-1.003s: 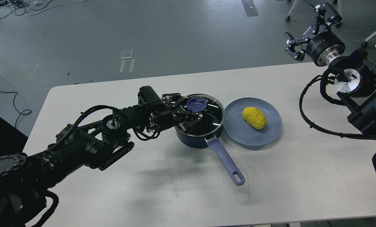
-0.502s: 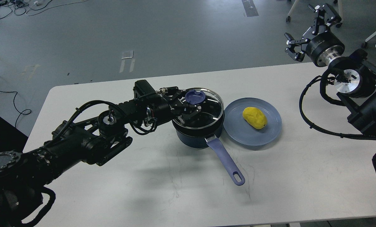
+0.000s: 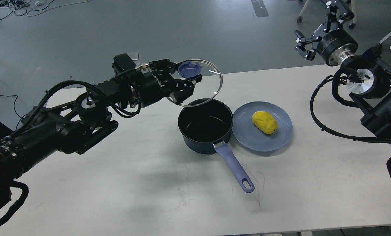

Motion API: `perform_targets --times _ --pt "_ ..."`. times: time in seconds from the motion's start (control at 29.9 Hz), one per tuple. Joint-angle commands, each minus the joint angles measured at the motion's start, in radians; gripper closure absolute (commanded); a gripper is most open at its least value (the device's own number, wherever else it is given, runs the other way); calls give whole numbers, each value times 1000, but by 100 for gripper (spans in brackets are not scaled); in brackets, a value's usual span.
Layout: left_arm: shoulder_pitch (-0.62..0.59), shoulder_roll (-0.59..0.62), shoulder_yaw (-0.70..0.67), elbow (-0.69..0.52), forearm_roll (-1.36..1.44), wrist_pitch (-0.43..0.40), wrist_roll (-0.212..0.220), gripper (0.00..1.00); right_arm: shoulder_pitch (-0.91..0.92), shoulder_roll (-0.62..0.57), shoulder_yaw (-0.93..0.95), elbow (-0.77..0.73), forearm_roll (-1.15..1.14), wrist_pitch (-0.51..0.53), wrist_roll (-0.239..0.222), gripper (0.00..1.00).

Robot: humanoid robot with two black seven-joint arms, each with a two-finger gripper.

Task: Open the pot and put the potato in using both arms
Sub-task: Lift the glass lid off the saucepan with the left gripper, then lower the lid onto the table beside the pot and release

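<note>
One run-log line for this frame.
left gripper: holds lid above pot | pot: open | potato: on plate | right gripper: open, raised

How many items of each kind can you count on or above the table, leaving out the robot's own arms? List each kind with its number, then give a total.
Pot: 1
Glass lid, held above the table in the left gripper: 1
Plate: 1
Potato, lying on the plate: 1
Total: 4
</note>
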Motion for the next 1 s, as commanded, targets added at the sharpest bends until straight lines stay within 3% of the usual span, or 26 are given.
perform_targets --times 0.0,0.4,0.6,0.97 --pt "1 103 -4 -44 0 29 0 58 0 0 -1 -2 0 0 0 0" --pt "45 272 1 -61 -68 140 0 57 2 2 -39 -2 -2 0 5 0" --pt "114 301 -3 -61 -74 180 0 57 2 0 -41 -2 -2 0 3 0" --pt "214 295 -6 -46 -75 180 0 57 5 0 -41 -2 -2 0 3 0"
